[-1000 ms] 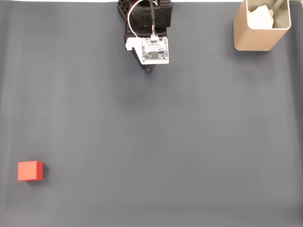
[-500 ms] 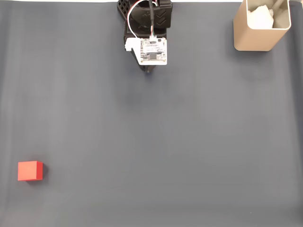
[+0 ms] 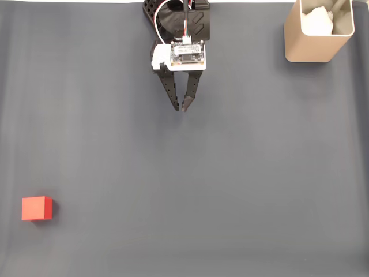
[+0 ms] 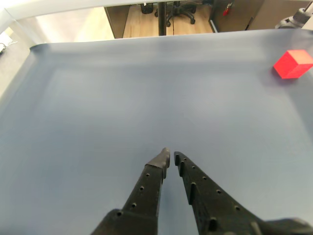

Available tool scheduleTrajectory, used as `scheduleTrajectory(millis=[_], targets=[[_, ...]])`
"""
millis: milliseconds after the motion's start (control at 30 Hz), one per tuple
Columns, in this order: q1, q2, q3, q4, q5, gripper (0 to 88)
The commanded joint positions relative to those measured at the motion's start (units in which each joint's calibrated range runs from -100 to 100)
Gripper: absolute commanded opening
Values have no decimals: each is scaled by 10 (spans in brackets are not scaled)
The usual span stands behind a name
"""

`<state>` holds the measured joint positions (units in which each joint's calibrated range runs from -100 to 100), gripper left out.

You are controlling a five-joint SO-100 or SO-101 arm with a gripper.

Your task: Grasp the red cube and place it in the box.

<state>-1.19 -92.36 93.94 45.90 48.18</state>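
Note:
The red cube (image 3: 37, 208) lies on the dark mat near the bottom left of the fixed view, and at the upper right in the wrist view (image 4: 293, 63). The tan box (image 3: 317, 32) stands at the top right corner of the fixed view, with something white inside it. My gripper (image 3: 180, 108) hangs near the top centre, far from both, its black fingers meeting at the tips with nothing between them. Seen from the wrist, the gripper (image 4: 170, 157) points at bare mat.
A dark grey mat (image 3: 230, 173) covers the whole table. The arm's black base (image 3: 176, 14) sits at the top edge. Beyond the mat's far edge the wrist view shows a wooden floor and a chair base (image 4: 171, 10).
The wrist has tilted up and forward, so the two black fingers now stick out below the white camera board, where before only their tip showed. The cube and box have not moved.

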Motion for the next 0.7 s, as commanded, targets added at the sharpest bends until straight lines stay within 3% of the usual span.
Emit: scheduleTrajectory(millis=[0, 667], targets=[[-4, 45, -75, -17, 4, 3], [103, 363, -424, -11, 24, 8]])
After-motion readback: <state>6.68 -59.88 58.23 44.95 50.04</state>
